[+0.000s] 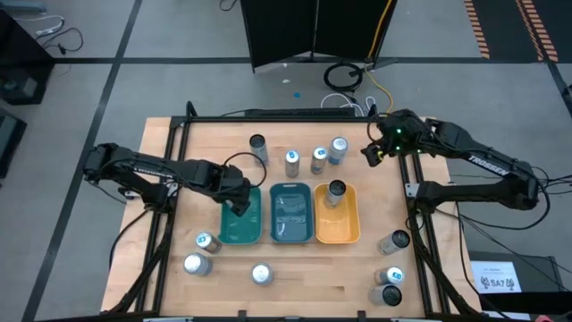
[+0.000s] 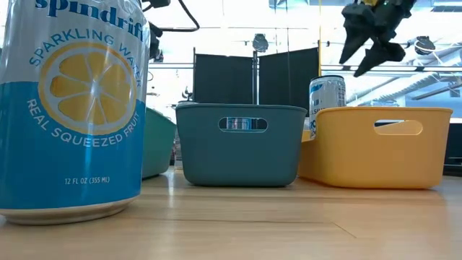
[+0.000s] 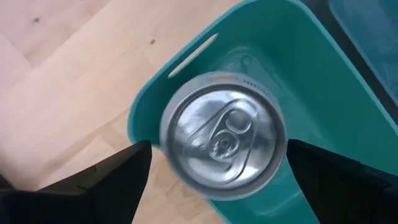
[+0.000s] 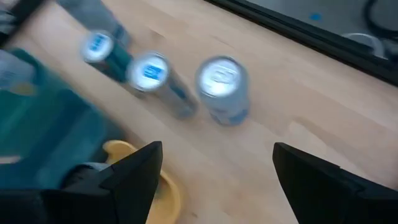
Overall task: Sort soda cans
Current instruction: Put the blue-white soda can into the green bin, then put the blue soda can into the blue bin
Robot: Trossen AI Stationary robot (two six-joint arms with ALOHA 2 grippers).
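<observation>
Soda cans stand about the table: several in a far row [image 1: 291,160], three at the near left [image 1: 196,264], three at the near right [image 1: 391,276], and one in the orange tray [image 1: 336,190]. My left gripper [image 1: 239,206] hangs open over the green tray [image 1: 234,234]. Its fingers point down on either side of a silver-topped can [image 3: 222,142] standing upright in that tray. My right gripper [image 1: 370,152] is open and raised above the table's far right, next to the far row's rightmost can [image 4: 222,78].
The dark teal tray [image 1: 290,215] sits between the green tray and the orange tray [image 1: 350,234]. In the low view a blue lemon-printed can [image 2: 72,108] stands close at the left. The table frame's black rails [image 1: 170,161] run along both sides.
</observation>
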